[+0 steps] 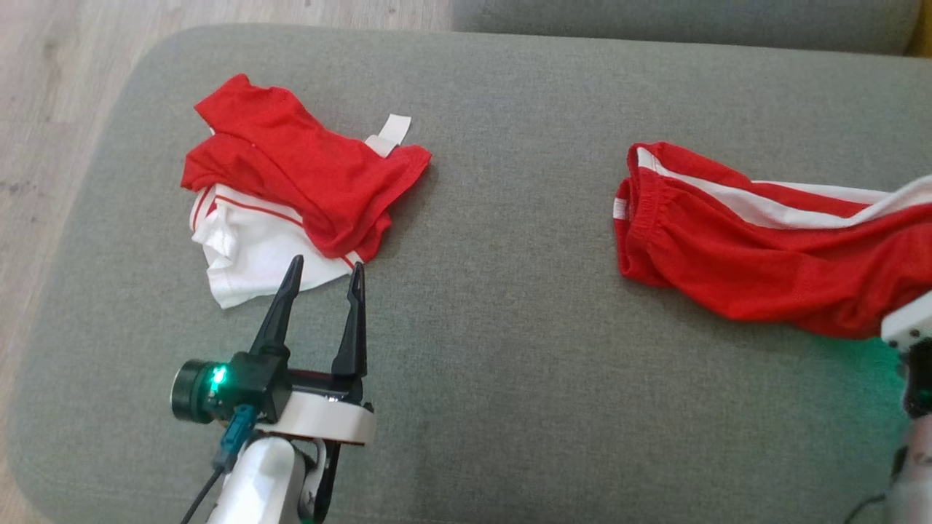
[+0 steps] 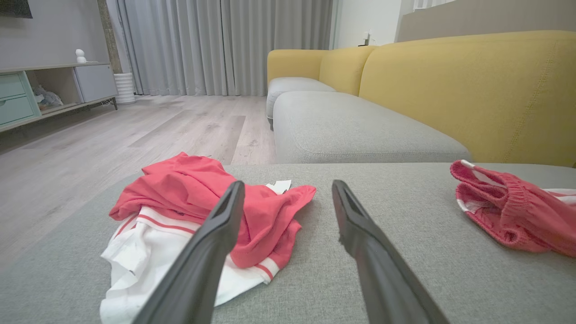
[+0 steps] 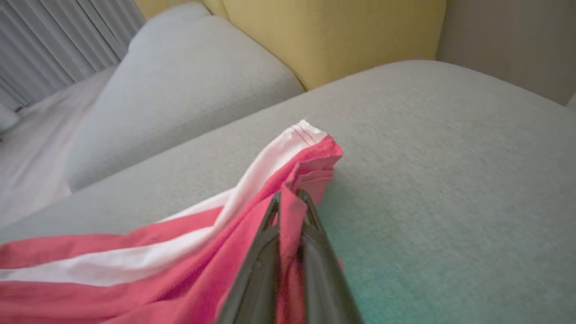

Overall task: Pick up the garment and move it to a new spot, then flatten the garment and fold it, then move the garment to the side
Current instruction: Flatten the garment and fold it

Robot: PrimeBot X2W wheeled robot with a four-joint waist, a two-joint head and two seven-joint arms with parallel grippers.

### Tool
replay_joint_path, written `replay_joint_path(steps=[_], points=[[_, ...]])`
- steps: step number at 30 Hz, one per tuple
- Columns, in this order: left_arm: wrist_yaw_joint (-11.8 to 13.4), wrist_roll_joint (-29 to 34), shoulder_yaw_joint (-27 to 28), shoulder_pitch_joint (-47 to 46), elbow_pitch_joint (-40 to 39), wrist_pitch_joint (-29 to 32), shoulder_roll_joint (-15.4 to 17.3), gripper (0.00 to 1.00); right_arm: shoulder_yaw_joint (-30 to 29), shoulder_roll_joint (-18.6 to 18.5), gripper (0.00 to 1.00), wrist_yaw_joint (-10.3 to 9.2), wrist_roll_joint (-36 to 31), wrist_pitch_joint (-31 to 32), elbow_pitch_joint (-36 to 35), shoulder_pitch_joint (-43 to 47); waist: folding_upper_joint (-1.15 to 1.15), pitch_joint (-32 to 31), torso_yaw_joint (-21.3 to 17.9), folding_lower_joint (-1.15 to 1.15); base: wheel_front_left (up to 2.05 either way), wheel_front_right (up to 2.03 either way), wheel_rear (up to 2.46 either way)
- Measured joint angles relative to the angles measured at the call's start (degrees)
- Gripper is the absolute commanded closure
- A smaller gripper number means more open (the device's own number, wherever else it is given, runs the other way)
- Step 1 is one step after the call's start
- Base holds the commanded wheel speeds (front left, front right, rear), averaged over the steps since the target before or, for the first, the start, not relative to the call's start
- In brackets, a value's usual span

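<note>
I've got the right pincer (image 3: 290, 198) clamped on a hem of the red shorts (image 1: 764, 255) to drag them, rest trailing to its left over the cushion (image 1: 510, 327), left pincer (image 1: 325, 273) wide open just short of the shirt (image 1: 291, 182).

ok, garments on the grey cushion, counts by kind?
red-and-white top, crumpled: 1
red shorts, white stripe, pinched in the right hand: 1
Total: 2 garments on the grey cushion
</note>
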Motion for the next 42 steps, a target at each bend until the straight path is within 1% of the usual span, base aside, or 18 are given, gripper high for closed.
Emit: replay_joint_path(steps=[4, 5, 7, 13, 18, 24, 26, 32, 35, 36, 39, 40, 41, 42], points=[[-0.01, 0.04, -0.01, 0.01, 0.68, 0.0, 0.0, 0.0, 3.5, 1.14, 1.0, 0.0, 4.88, -0.53, -3.15, 0.02, 0.0, -1.0, 0.19, 0.0, 0.0, 0.0, 0.0], [-0.02, 0.04, -0.04, 0.02, 0.82, -0.01, 0.01, 0.0, 5.69, 1.53, 1.0, -0.01, 7.58, -0.58, -4.69, 0.03, 0.0, -1.5, 0.45, 0.0, 0.0, 0.0, 0.0], [-0.01, 0.05, -0.11, 0.02, 0.87, -0.01, 0.0, 0.0, 7.78, 1.71, 1.0, -0.01, 10.23, -0.62, -6.23, 0.03, 0.0, -1.91, 0.86, 0.0, 0.0, 0.0, 0.0], [0.0, 0.04, -0.22, 0.46, 1.03, 0.0, 0.0, 0.0, 13.89, 2.25, 1.0, -0.01, 17.3, -1.1, -8.5, 0.01, 0.0, -2.69, 2.77, 0.0, 0.0, 0.0, 0.0], [-0.01, 0.04, -0.24, 1.05, 1.81, 0.0, 0.01, 0.0, 19.84, 2.38, 1.0, -0.01, 23.69, -2.21, -8.43, -0.03, 0.0, -2.97, 4.74, 0.0, 0.0, 0.0, 0.0], [-0.01, 0.03, -0.25, 1.05, 2.19, 0.0, 0.02, 0.0, 28.89, 2.38, 1.0, -0.01, 27.62, -3.63, -6.48, -0.03, 0.0, -3.14, 6.84, 0.0, 0.0, 0.0, 0.0], [-0.01, -0.05, -0.25, 1.06, 2.79, 0.0, 0.02, 0.0, 32.11, 2.38, 1.0, -0.01, 30.28, -3.57, -5.72, 0.01, 0.0, -3.25, 7.36, 0.0, 0.0, 0.0, 0.0], [-0.01, -0.03, -0.3, 1.08, 3.72, 0.0, 0.03, 0.0, 40.54, 1.8, 1.0, -0.01, 28.63, -2.94, -3.35, 0.41, 0.0, -3.81, 7.91, 0.0, 0.0, 0.0, 0.0], [-0.01, -0.03, -0.29, 1.08, 3.99, 0.0, 0.03, 0.0, 44.76, 0.34, 1.0, -0.01, 27.37, -2.69, -1.18, 1.73, 0.0, -4.02, 7.82, 0.0, 0.0, 0.0, 0.0], [-0.01, -0.03, -0.29, 1.08, 3.99, 0.0, 0.03, 0.0, 44.76, 0.34, 1.0, -0.01, 27.37, -2.69, -1.18, 1.73, 0.0, -4.02, 7.82, 0.0, 0.0, 0.0, 0.0], [-0.01, -0.03, -0.3, 1.08, 4.09, 0.0, 0.04, 0.0, 49.2, -2.14, 1.0, -0.01, 23.95, -3.31, 1.71, 2.41, 0.0, -4.15, 7.57, -0.01, 0.0, 0.0, 0.0], [-0.02, -0.03, -0.31, 1.08, 4.12, 0.0, 0.03, 0.0, 50.32, -2.77, 0.83, -0.01, 22.86, -3.64, 2.72, 2.38, 0.0, -4.18, 7.47, 0.0, 0.0, 0.0, 0.0], [-0.02, -0.03, -0.31, 1.08, 4.22, 0.0, 0.03, 0.0, 51.2, -3.15, 0.08, -0.01, 22.03, -4.47, 3.52, 2.38, 0.0, -4.23, 7.37, 0.0, 0.0, 0.0, 0.0], [-0.02, -0.03, -0.3, 1.08, 4.27, 0.0, 0.03, 0.0, 51.74, -3.24, 0.0, -0.01, 21.34, -5.7, 4.1, 2.37, 0.0, -4.3, 7.23, 0.0, 0.0, 0.0, 0.0]])
